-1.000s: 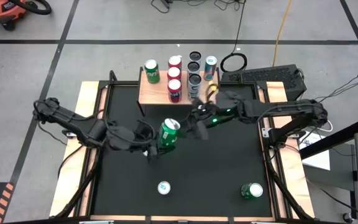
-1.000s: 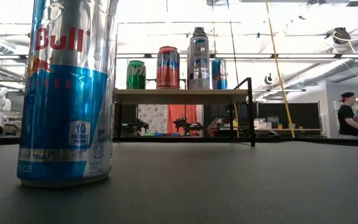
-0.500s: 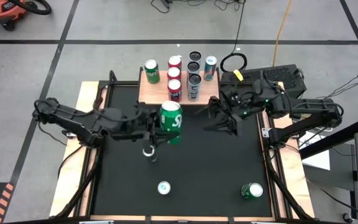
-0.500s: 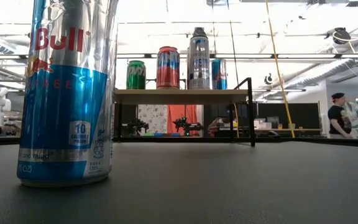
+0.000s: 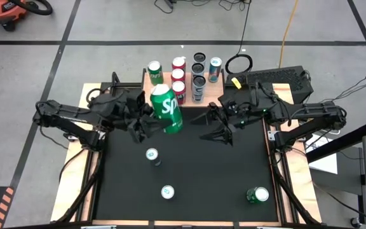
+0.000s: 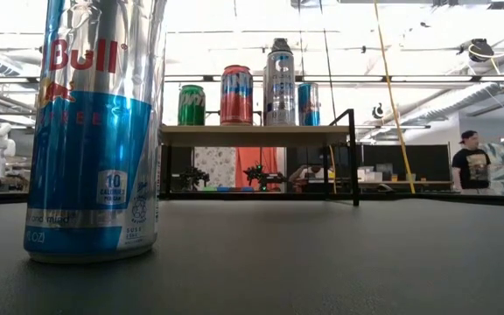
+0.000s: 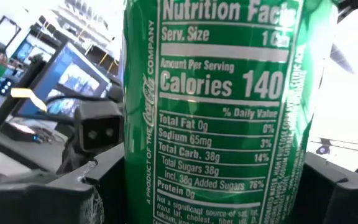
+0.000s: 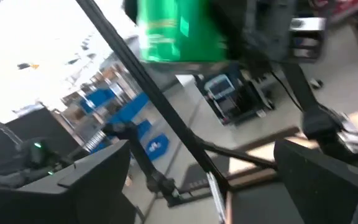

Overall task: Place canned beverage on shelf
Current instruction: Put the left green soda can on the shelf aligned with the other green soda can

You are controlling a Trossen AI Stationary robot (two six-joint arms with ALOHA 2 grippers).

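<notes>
Shelf (image 5: 161,92) carries eight upright cans; left tool (image 5: 146,117) grips green can (image 5: 165,109); right tool (image 5: 216,127) wide.

the black surface (image 5: 189,172) carries three cans, all upright: a slim can (image 5: 152,154) near the middle, a silver and blue can (image 5: 167,191) closer to the front edge, and a green can (image 5: 257,194) near the front right corner. at the far edge stands the shelf (image 5: 152,93), a light-wood board on thin black legs. on it stand a green can (image 5: 155,72) at the left and several red, silver and blue cans (image 5: 197,71) close together.
</notes>
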